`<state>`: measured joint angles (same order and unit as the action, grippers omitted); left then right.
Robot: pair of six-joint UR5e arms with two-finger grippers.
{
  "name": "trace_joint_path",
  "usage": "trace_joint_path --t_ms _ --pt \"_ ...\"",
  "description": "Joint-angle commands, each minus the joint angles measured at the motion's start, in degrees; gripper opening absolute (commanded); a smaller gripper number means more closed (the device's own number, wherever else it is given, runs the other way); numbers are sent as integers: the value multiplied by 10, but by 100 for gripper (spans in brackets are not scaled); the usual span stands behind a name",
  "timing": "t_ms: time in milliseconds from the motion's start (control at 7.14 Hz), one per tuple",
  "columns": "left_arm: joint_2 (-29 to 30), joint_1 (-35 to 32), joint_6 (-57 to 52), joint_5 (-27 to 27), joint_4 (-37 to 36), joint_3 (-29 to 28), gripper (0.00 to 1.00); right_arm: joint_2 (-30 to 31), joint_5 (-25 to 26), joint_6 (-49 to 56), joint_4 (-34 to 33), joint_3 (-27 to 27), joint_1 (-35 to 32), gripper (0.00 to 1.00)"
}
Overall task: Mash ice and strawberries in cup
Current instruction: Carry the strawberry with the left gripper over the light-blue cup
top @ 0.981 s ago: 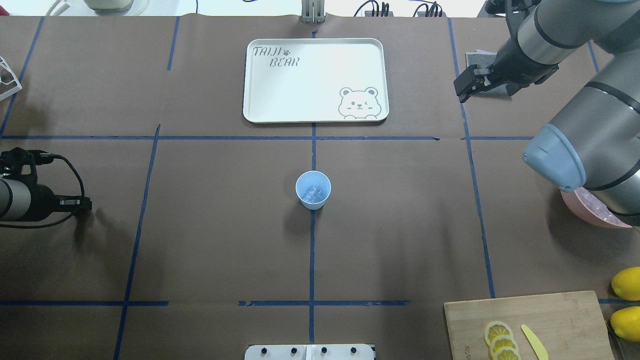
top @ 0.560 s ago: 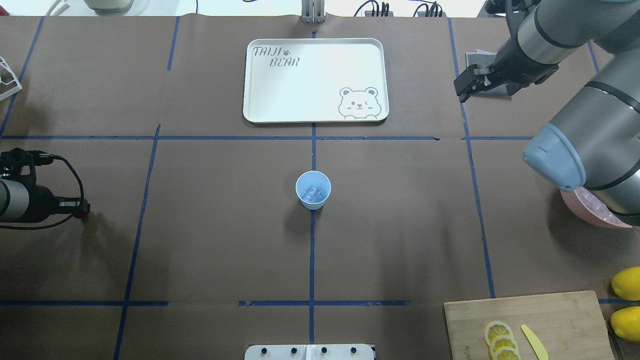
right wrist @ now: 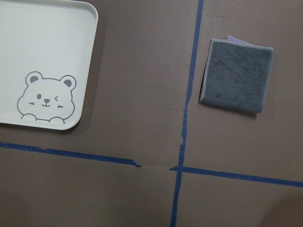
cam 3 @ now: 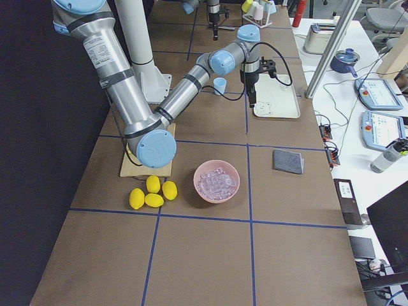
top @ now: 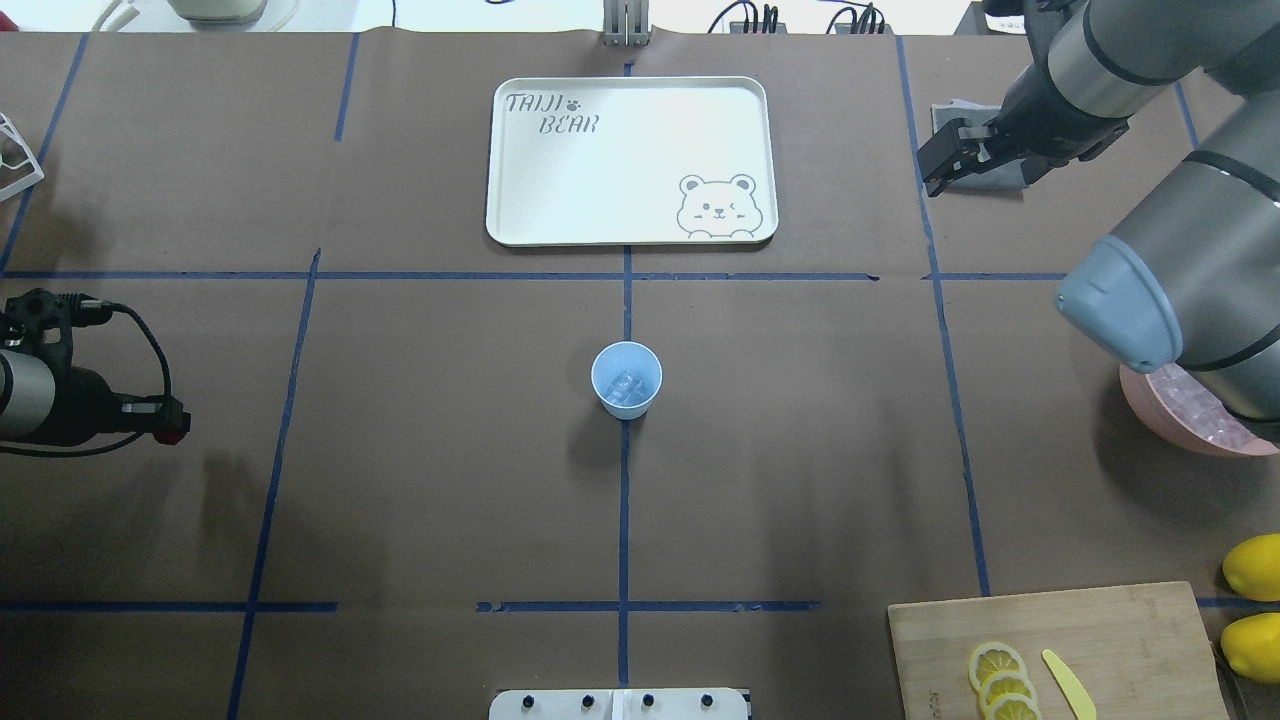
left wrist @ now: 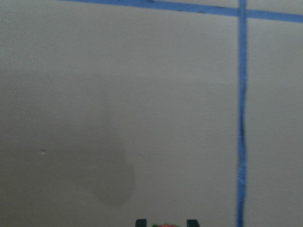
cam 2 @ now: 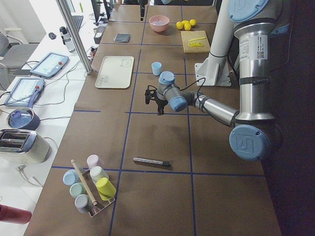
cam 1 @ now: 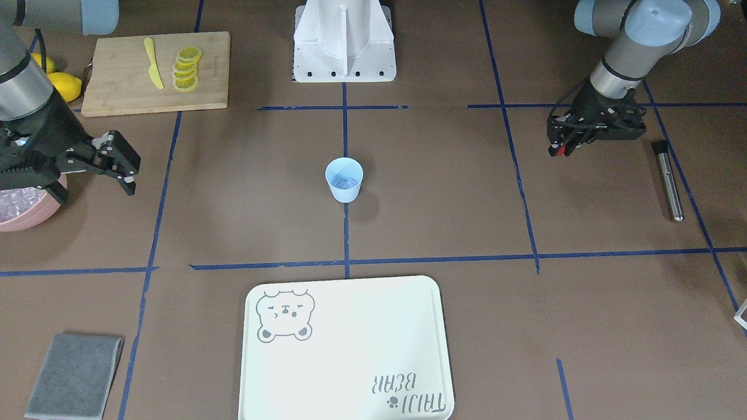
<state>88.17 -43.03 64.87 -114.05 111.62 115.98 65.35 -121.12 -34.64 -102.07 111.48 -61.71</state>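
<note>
Right gripper (top: pixel 930 176): a little nearer the table's (top: pixel 420 480) far edge than a second ago; fingers spread, empty.
Cup (cam 1: pixel 344 191): upright at the table's centre, on the blue tape line (cam 1: pixel 345 233).
Ice (cam 1: pixel 345 181): inside the Cup.
Left gripper (cam 1: pixel 558 150): we believe it pinches the strawberry (left wrist: pixel 164 225); only a red bit shows between its tips.

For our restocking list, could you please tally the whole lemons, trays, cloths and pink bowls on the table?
Whole lemons: 4
Trays: 1
Grey cloths: 1
Pink bowls: 1
Total: 7
</note>
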Motion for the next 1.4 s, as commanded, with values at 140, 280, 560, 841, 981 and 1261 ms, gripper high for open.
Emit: trace_joint_path --t_ms 140,280,560,841,981,1261 --pt "234 6 85 1 -246 26 0 51 -95 181 2 -53 -120 99" --pt "298 29 128 3 -265 -3 0 55 -104 246 4 -87 -148 99" --pt "384 73 183 46 -261 -74 0 98 -102 301 6 -95 -181 99" --pt "470 99 204 75 -256 -164 0 106 -99 310 6 -107 -196 99" --pt "496 102 203 75 -255 -195 0 114 -99 314 6 -107 -205 99" --pt "503 141 204 118 -216 -227 0 111 -98 303 6 -105 -206 99"
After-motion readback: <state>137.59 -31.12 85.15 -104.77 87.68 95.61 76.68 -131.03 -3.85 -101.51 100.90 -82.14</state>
